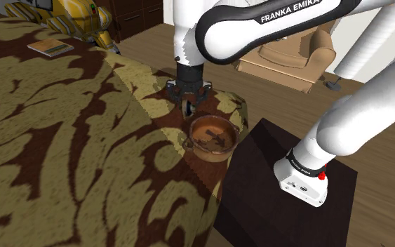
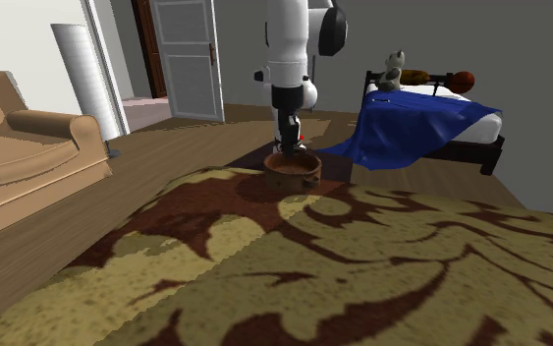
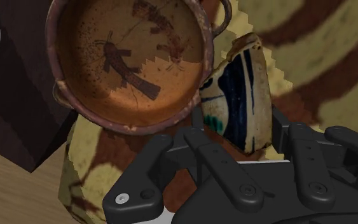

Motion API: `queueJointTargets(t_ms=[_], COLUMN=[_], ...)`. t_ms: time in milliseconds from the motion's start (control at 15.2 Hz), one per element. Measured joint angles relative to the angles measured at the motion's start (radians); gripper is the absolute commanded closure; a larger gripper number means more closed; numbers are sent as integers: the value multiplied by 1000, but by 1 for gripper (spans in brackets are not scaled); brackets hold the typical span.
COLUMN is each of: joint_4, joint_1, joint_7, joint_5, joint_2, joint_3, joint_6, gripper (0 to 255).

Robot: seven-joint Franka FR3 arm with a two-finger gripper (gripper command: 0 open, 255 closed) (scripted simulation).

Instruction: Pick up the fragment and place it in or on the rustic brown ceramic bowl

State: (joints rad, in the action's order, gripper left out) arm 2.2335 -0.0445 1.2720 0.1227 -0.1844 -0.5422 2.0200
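Plainly, the fragment sits between the two black fingers of the gripper, which press on its two sides and clasp it. The wrist view shows it as a curved shard glazed cream with a broad dark blue band and a patch of teal, standing on edge just beside the bowl, its edge crossing the bowl's rim. The same view gives the bowl's brown inside, painted with dark figures, and a small loop handle on the side near the shard. In the shoulder view the fragment is no more than a pale speck in the gripper, which hangs upright at the far rim of the bowl. Whether the shard touches the cloth beneath it cannot be told from any view. That view places the bowl at the corner of a gold and brown patterned cover, close to the dark stand, with a book lying well apart on the cover. The second exterior view looks across the cover toward the arm and sets the gripper close to the bowl. Around them it shows a tan armchair, a white door, and a bed under a blue blanket.
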Motion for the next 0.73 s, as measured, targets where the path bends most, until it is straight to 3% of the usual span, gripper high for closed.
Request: queueJointTargets(t_ms=[462, 726], joint_4=[264, 326], joint_1=[59, 68], joint_7=[-112, -125], joint_5=[128, 143], joint_2=[-315, -337], joint_3=[75, 77], joint_6=[-41, -2], gripper=[255, 255])
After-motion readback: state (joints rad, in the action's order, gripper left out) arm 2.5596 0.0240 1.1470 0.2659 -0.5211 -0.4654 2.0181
